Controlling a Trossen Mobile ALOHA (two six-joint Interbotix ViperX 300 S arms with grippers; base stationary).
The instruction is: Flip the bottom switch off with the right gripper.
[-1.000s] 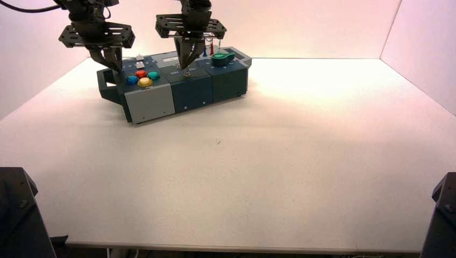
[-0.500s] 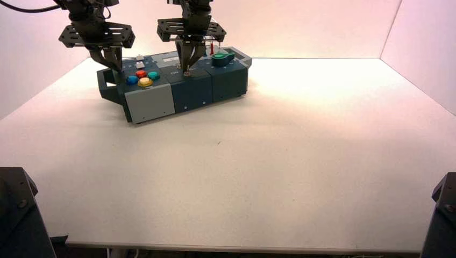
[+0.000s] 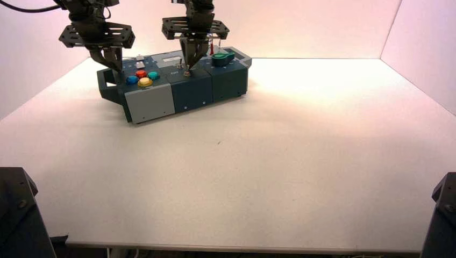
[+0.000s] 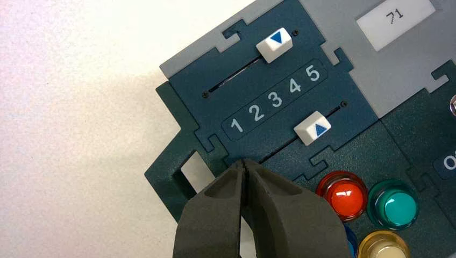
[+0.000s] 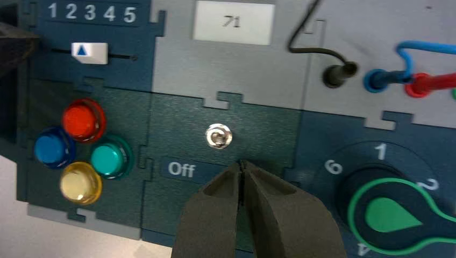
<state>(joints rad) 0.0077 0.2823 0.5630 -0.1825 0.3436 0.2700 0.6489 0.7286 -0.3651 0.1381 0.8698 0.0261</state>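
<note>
The right gripper is at work over the dark middle panel of the box. Its fingers are together, with nothing seen between them. The bottom switch sits right at their tips in the high view, on the side toward the near edge of the counter; the fingers hide it in the right wrist view, and I cannot tell whether they touch it. The other switch, also silvery metal, stands near the tips on the side toward the white label reading 71. The "Off" lettering shows just beside the fingers. The green knob is to their right, the four coloured buttons to their left. The left gripper waits at the box's left end, its fingers together by the slot of the lower white slider.
</note>
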